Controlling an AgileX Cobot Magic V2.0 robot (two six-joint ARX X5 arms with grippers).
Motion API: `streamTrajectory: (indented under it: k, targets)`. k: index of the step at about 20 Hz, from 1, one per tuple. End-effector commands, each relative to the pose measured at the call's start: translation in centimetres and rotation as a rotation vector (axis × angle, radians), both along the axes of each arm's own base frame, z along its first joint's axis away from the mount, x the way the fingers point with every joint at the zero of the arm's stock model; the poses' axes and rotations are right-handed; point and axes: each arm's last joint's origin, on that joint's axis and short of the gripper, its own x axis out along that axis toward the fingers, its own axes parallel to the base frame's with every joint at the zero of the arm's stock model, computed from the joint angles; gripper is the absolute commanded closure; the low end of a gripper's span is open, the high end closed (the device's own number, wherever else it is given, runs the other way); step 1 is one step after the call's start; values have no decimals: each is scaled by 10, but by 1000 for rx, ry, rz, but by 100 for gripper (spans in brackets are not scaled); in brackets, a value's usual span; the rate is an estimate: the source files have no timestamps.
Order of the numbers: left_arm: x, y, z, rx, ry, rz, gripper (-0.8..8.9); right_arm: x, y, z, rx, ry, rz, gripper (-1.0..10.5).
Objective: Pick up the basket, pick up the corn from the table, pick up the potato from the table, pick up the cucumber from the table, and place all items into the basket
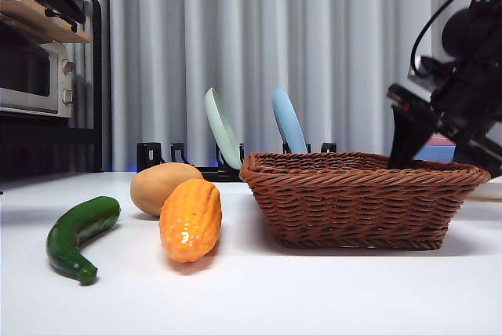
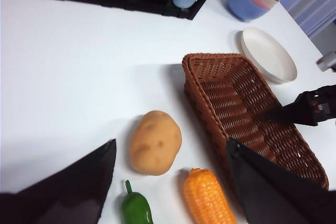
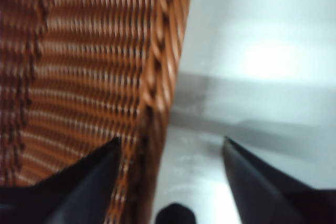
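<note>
The brown wicker basket (image 1: 353, 198) stands on the white table (image 1: 251, 296), empty as far as its inside shows in the left wrist view. The right gripper (image 1: 408, 147) reaches down at the basket's right end in the front view; its jaws are spread apart and straddle the braided rim (image 3: 157, 77), one jaw inside the basket and the other outside over the table, with neither clearly pressing the wicker. To the left of the basket the vegetables lie on the table: the corn (image 1: 190, 220) nearest the camera, the potato (image 1: 163, 187) just behind it but not touching it, and the cucumber (image 1: 78, 237) farther left, apart from both. The left gripper (image 2: 170, 182) hangs above these vegetables with its jaws wide open and holding nothing; the potato, the corn's end and the cucumber's tip show between them. Behind the basket a black rack (image 1: 180, 158) holds a pale green plate (image 1: 222, 127) and a light blue plate (image 1: 288, 121) upright. A toaster oven (image 1: 31, 80) sits on a shelf at far left.
</note>
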Motion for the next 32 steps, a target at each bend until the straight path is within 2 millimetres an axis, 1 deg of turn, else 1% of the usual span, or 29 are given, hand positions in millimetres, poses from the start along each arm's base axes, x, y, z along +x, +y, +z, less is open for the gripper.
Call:
streamTrajectory:
  k: [1,2,5,6,7,9,10,11,12,14,16,17,20,22,24,26,29,32]
  targets:
    - [3,-4,-3,15,4,-15,464,3,1,-1,5,-4,5,873]
    - [4,-6,-4,21,7,-18,464,3,1,0,9,-5,-3,968]
    - [5,-12,-5,28,5,-47,449,5,0,9,29,-10,-46,962]
    - [5,-15,-5,37,-6,-65,387,5,-1,15,38,-22,-57,962]
    - [6,-18,-5,42,-7,-79,369,5,-2,22,43,-39,-65,962]
    - [10,-25,-5,64,8,-109,368,3,-2,42,54,-90,-72,963]
    - [14,-30,-4,102,29,-129,368,1,-3,54,60,-128,-74,962]
    - [20,-34,-3,144,43,-151,354,-2,-4,64,64,-161,-75,962]
    - [27,-42,-1,194,50,-186,310,-5,-5,76,68,-200,-78,962]
    - [44,-57,2,262,62,-246,306,-13,-8,96,78,-261,-87,962]
    - [63,-72,-2,308,90,-289,306,-21,-13,112,83,-311,-99,962]
    - [72,-79,-5,334,105,-307,306,-25,-14,118,85,-331,-103,962]
    - [93,-104,-28,457,147,-343,306,-37,-21,134,86,-383,-123,963]
    - [101,-117,-47,532,175,-360,306,-42,-25,140,86,-401,-134,962]
    - [107,-126,-65,599,199,-348,306,-45,-27,143,85,-408,-141,962]
    - [113,-131,-80,608,209,-356,306,-46,-28,143,84,-402,-142,962]
    - [118,-136,-93,609,221,-366,307,-46,-28,142,82,-393,-143,962]
    - [119,-136,-98,610,235,-372,318,-46,-28,142,82,-392,-143,962]
